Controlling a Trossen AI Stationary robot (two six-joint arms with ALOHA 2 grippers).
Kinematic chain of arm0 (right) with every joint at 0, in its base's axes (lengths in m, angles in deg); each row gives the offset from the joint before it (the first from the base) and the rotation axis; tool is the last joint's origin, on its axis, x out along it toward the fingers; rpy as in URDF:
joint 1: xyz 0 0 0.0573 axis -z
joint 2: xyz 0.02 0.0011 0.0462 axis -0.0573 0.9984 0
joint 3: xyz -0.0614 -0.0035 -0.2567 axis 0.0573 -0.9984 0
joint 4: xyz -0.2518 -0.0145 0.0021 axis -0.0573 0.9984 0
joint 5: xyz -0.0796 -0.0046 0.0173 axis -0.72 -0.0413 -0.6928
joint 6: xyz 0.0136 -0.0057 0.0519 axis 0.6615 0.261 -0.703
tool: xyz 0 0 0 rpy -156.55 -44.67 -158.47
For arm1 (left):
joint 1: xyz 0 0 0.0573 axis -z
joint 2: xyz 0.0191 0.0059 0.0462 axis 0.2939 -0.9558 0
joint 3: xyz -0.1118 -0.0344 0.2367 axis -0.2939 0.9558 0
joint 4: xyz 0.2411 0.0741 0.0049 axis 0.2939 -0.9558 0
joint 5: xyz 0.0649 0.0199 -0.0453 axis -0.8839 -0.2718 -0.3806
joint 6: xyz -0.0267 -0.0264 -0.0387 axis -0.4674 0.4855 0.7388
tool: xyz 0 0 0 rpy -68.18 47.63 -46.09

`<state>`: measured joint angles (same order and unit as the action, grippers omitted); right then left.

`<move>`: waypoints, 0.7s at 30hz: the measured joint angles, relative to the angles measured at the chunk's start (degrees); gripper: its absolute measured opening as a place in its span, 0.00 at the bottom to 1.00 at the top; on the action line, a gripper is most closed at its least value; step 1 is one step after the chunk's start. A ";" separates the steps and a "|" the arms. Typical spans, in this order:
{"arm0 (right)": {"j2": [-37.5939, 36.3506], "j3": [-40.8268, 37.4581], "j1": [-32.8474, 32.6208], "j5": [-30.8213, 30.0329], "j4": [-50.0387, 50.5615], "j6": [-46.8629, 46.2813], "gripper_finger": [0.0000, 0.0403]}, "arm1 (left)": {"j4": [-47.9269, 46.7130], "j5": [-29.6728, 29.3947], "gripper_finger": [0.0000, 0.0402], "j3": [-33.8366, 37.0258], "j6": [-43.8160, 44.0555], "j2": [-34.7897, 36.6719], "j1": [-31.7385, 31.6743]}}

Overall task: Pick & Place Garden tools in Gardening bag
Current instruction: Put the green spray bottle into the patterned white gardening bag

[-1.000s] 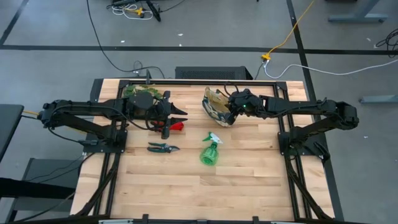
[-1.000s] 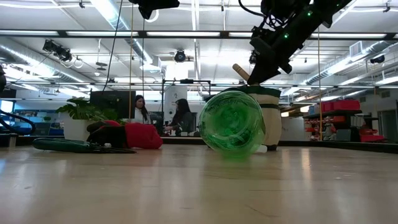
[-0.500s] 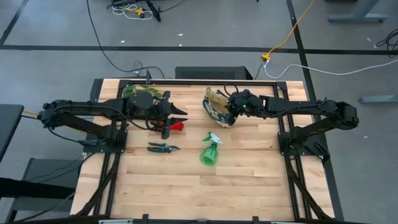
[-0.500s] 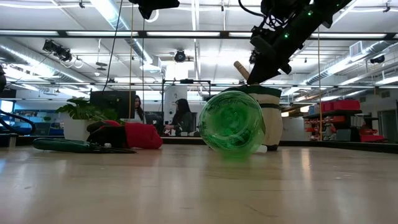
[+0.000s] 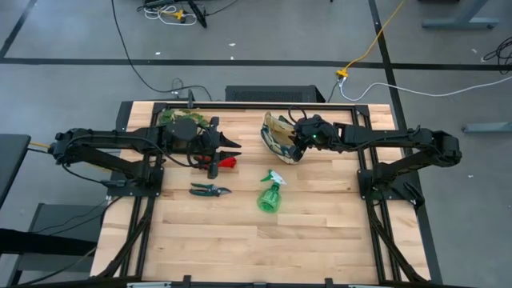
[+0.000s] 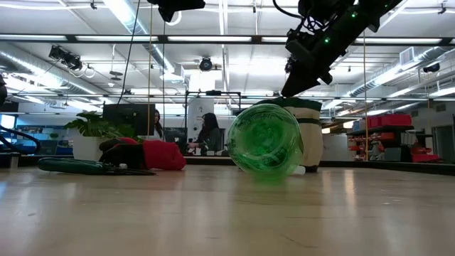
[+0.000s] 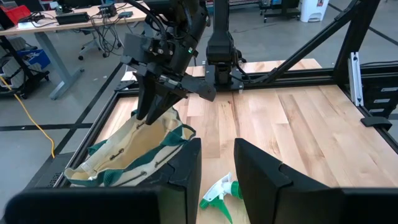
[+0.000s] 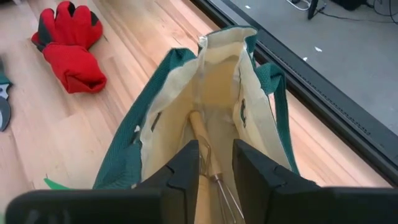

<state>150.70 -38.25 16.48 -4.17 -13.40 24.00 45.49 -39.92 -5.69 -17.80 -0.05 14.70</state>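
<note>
The gardening bag, cream fabric with green trim, stands open on its base at the table's far middle. The wooden-handled rake lies inside it, handle end toward the bag's far wall. My right gripper hangs over the bag's mouth, fingers pointing down and a little apart, holding nothing; it also shows in the low view. The red gloves lie on the table just near of my left gripper, which is open and empty. The shears and the green spray bottle lie flat on the table.
A leafy plant in a white pot stands at the far left, behind the left arm. The dark frame rails run along the table's sides. The near half of the wooden table holds no objects. People stand in the room beyond.
In the low view, the rake's wooden handle end stuck up beside my right gripper above the bag's rim. It has now dropped out of sight into the bag. Both arms have kept still.
</note>
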 joint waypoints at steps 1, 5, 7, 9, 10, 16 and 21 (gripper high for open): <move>0.00 0.00 0.00 -0.02 -0.13 0.13 0.24 | -0.02 -0.01 0.26 0.00 0.00 0.01 0.00; 0.00 0.00 0.00 -0.05 -0.61 0.29 0.24 | -0.02 0.00 0.26 0.00 0.00 0.02 -0.01; 0.00 0.00 0.00 -0.03 -0.99 0.26 0.24 | -0.03 0.00 0.26 0.00 0.00 0.00 0.00; 0.00 0.00 -0.01 0.50 -2.05 -0.30 0.24 | -0.05 0.00 0.26 0.00 0.00 0.00 0.00; 0.00 0.00 -0.03 1.63 -2.86 -0.52 0.24 | -0.10 0.00 0.26 0.00 0.00 0.00 0.00; 0.00 0.00 -0.37 10.12 -6.95 0.07 0.24 | -0.35 0.00 0.26 0.00 0.07 0.00 0.00; 0.00 0.00 -2.69 14.32 -7.18 0.98 0.24 | -0.37 0.00 0.26 0.00 0.08 0.00 0.00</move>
<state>150.70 -38.25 13.78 10.15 -20.58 24.98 45.13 -39.92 -5.69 -17.72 -0.05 14.70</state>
